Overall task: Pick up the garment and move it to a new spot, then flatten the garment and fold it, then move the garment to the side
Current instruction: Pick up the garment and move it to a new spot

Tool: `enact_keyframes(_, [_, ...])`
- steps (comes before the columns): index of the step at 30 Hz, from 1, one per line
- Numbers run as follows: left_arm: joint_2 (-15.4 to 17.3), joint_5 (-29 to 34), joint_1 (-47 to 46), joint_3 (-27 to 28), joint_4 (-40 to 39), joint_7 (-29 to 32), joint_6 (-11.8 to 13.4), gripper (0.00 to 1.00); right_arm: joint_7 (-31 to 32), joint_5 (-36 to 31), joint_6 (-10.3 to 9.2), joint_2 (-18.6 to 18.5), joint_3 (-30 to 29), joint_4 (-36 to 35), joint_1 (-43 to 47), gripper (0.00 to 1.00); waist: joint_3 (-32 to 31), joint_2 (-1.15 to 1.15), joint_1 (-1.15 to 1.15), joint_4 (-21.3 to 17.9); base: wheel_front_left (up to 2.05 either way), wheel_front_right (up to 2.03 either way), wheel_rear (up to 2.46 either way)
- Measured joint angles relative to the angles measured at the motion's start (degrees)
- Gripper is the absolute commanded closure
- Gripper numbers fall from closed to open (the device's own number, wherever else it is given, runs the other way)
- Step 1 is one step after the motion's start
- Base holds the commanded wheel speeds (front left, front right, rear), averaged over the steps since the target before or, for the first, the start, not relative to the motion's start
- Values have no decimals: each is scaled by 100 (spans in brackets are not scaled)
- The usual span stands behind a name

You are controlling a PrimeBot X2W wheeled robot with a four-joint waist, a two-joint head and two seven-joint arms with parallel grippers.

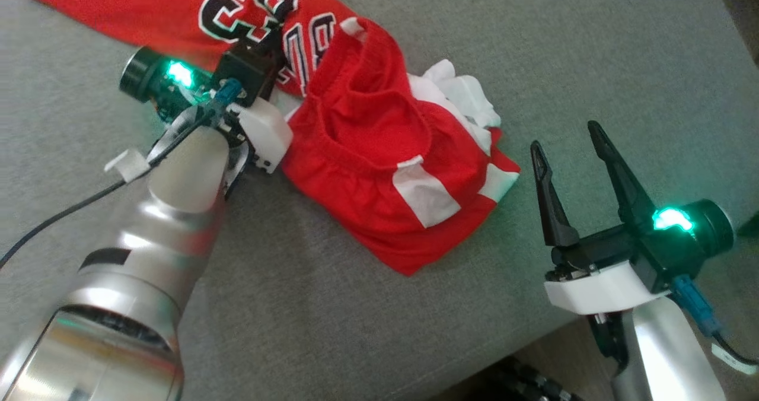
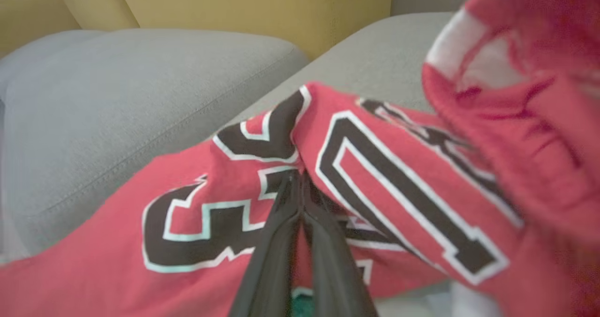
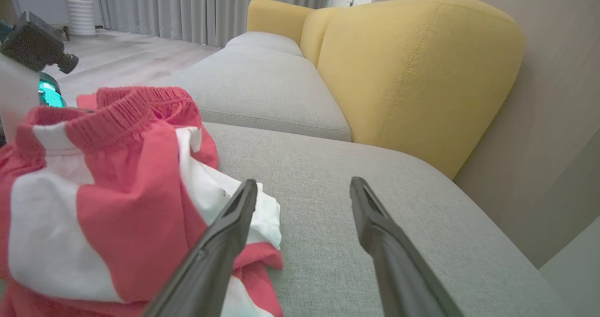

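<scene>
Sprawling on the grey sofa seat point(image 1: 593, 45), the red garment point(image 1: 367, 152) lies crumpled. The left pincer point(image 2: 299, 178) is clenched on its numbered fabric; a slow, straight lift should protect that thin pinch. The right pincer point(image 1: 566, 137) hangs released just beside it.

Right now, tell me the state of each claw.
Left claw: shut, pinching the red jersey at its printed numbers.
Right claw: open, holding nothing.

Two glossy silver forearms point(image 1: 178, 199), lower left and lower right. Each carries a white wrist block point(image 1: 267, 131), a black barrel point(image 1: 136, 80) with a green light point(image 1: 178, 73), a blue plug point(image 1: 228, 89) with a black cable point(image 1: 59, 214), and long, pointed black fingers point(image 1: 548, 193).
</scene>
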Motion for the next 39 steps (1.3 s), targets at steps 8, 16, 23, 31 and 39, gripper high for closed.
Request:
enact_keyframes(8, [88,-23,-290,57,-1477,-53,0,100,0,-98,-1,-1,-80,66,121,0,-626,0,-1,356,0,0,0])
enact_keyframes(16, [705,-64,-588,302,-2223,-88,-14,100,0,-256,-1,-2,-146,134,599,0,-1324,0,-2,891,0,0,0])
enact_keyframes(23, [1241,-234,-586,652,-2264,-88,112,100,1,-422,0,-2,-255,137,836,0,-1701,1,-2,1602,0,0,0])
enact_keyframes(31, [1961,-320,5,933,-2091,-88,367,100,0,-549,0,-8,-275,129,907,0,-1878,0,-2,2519,0,0,0])
enact_keyframes(39, [2157,-689,639,1269,-1619,-87,603,100,1,-557,0,-112,-143,108,896,0,-1748,0,-2,3099,0,0,0])
